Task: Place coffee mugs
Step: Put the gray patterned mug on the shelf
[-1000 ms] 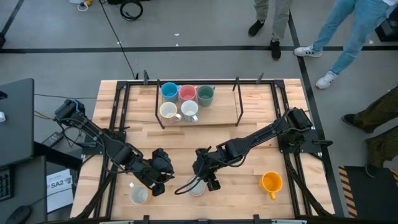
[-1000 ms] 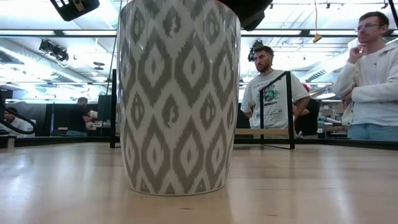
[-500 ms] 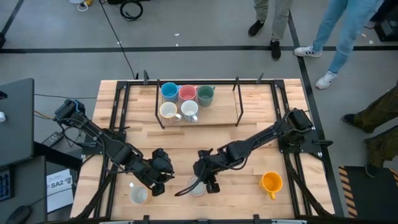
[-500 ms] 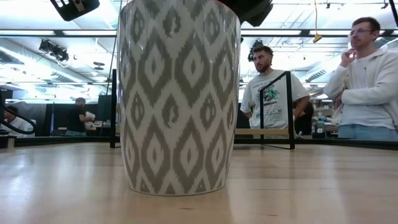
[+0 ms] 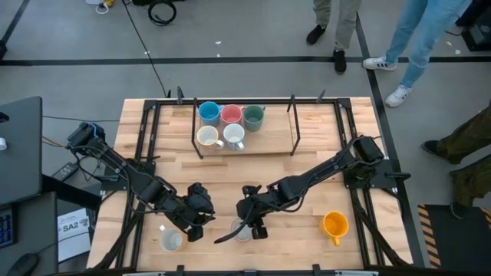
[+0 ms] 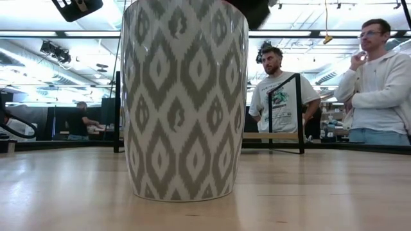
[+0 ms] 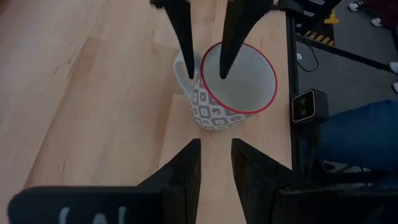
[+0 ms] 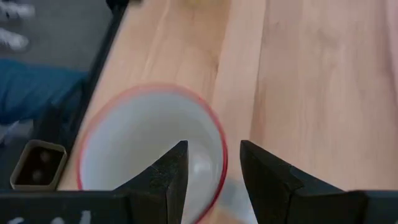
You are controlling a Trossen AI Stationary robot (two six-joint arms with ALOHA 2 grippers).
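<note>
The right gripper (image 7: 203,37) has crept in over the red-rimmed, grey-patterned white ceramic mug (image 7: 231,87) at the table's near edge, open fingers straddling its wall. The grab looks imminent. The left gripper (image 7: 214,163) waits beside it, fingers slightly apart, empty.

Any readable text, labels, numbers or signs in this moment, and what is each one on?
"SA2": on the white sheet of paper lying beside the table's left edge, high view; the smaller print under it is too small to read.
Graphic on the T-shirt of a person behind the table, low view: too blurred to read.
White marks on the left gripper's body, left wrist view: cut off, unreadable.
The patterned mug carries a pattern only, no words.
</note>
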